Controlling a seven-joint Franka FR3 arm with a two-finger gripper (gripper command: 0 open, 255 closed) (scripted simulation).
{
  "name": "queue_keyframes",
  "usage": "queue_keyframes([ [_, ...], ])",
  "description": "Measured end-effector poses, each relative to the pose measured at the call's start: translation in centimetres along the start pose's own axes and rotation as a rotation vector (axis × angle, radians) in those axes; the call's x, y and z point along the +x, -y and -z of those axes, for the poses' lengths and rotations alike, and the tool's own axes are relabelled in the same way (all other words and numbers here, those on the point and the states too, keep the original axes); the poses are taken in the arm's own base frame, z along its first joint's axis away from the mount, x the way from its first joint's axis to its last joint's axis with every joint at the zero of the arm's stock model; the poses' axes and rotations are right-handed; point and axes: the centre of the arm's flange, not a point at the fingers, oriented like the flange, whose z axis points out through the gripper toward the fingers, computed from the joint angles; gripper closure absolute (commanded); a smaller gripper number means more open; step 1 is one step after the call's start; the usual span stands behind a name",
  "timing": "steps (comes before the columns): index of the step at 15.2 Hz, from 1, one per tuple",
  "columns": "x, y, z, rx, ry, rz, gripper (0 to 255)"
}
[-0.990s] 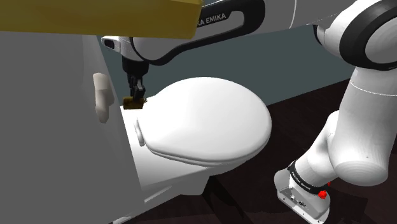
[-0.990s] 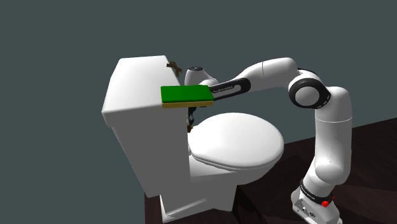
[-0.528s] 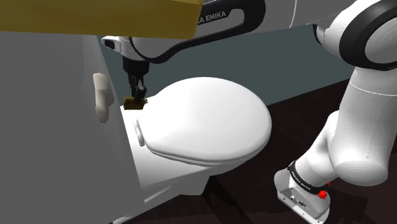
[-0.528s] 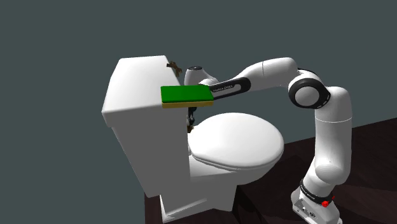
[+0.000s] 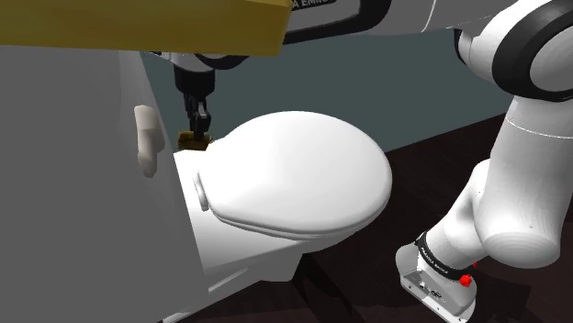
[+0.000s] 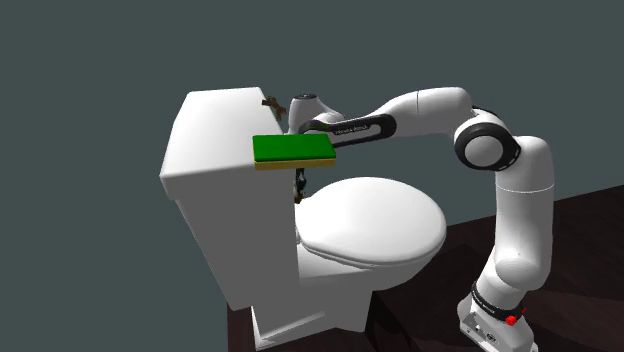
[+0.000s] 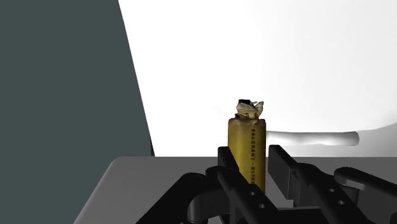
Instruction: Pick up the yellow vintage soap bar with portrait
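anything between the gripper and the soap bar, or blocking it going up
Nothing between them: the gripper is shut on the yellow soap bar. Higher up, a green-topped slab juts from the tank and might crowd the lift.

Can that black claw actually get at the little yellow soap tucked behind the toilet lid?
Yes, it looks so: the gripper is shut on the yellow soap bar, just behind the toilet lid, and nothing seems to stand in its way.
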Motion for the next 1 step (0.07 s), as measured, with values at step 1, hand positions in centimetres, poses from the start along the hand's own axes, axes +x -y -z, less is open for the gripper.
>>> queue_keyframes([
  [1,0.10,0.24,0.78,-0.009,-0.011,0.003,255],
])
